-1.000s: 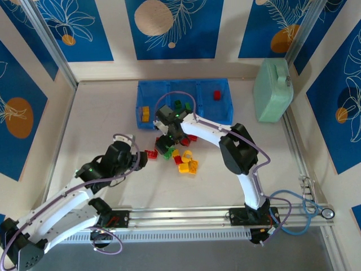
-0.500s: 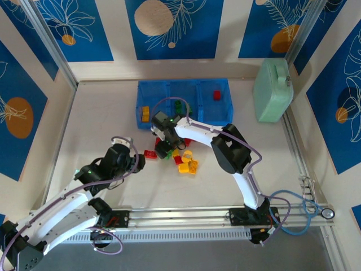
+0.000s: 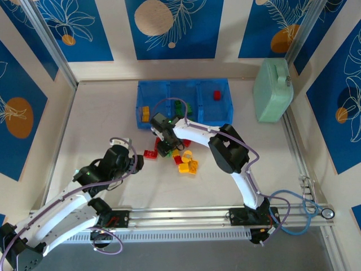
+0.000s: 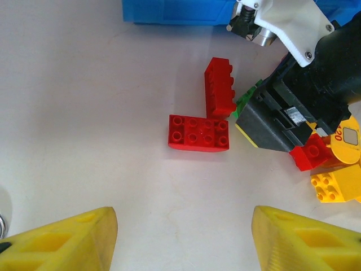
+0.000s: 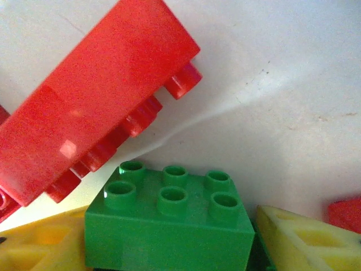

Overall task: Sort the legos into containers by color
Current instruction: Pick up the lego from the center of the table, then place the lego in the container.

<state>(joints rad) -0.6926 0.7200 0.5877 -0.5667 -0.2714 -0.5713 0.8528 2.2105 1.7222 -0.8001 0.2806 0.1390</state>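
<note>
Two red bricks (image 4: 198,133) lie touching on the worktop (image 4: 84,113) ahead of the left gripper (image 4: 183,231), whose fingers are spread wide and hold nothing. The right gripper (image 5: 169,248) is down in the loose pile just in front of the blue tray (image 3: 169,90). Its fingers stand apart on either side of a green brick (image 5: 169,217) resting on the worktop.

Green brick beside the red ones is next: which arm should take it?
Right. The right pincer flanks the green brick on both sides; the left pincer sits open, farther back, facing red bricks.
</note>
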